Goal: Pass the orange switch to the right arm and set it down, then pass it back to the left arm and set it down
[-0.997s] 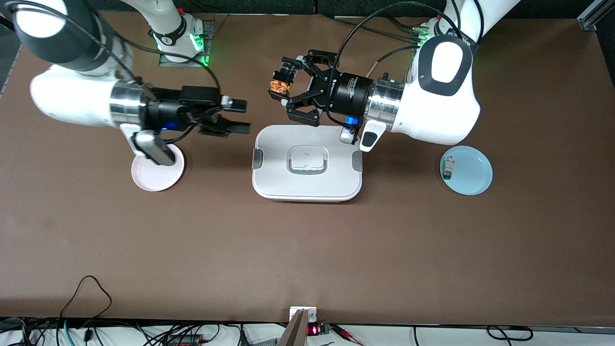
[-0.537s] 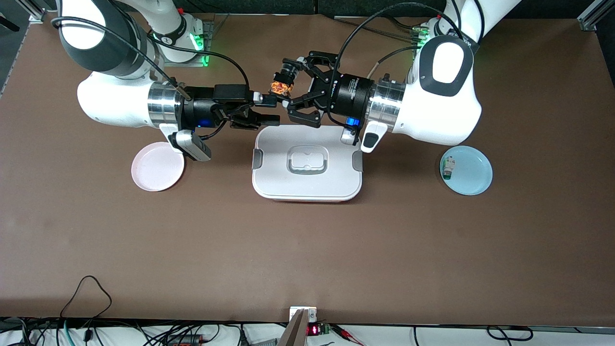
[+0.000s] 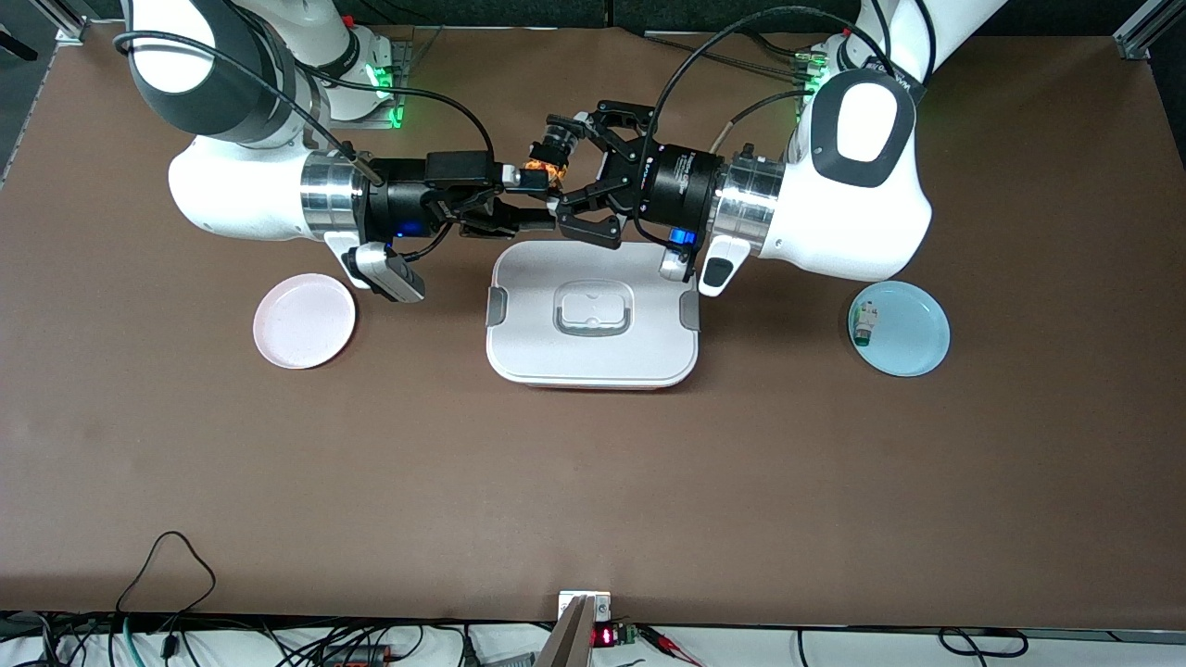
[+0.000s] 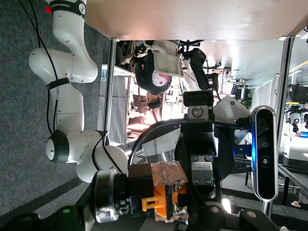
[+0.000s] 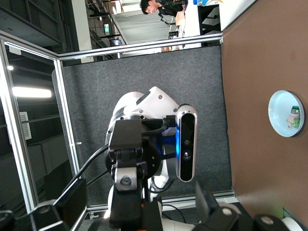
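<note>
Front view: I've got both arms meeting in the air over the strip of table just past the box [image 3: 593, 320], on the bases' side of it. Left gripper [image 3: 554, 181] is clamped on the orange switch [image 3: 536, 172], holding it up off the table. Right gripper [image 3: 530, 199] has its fingers spread wide, one either side of the switch; can't tell if they touch it yet.

Box sits mid-table, lid on, grey clasps at both ends. Pink plate [image 3: 305, 320] lies toward the right arm's end, blue plate [image 3: 900, 328] toward the left arm's end w/ a small white-and-green component [image 3: 864, 325] on it.

Writing: "FRANKA" printed on the right arm's base ring in left wrist view; nothing else legible.

Left wrist view shows the switch [image 4: 166, 193] close up, orange body under clear wrap, pinched in the fingers, something front view doesn't resolve. Right wrist view catches the blue plate [image 5: 280, 114] and component [image 5: 293, 117], not the switch.
</note>
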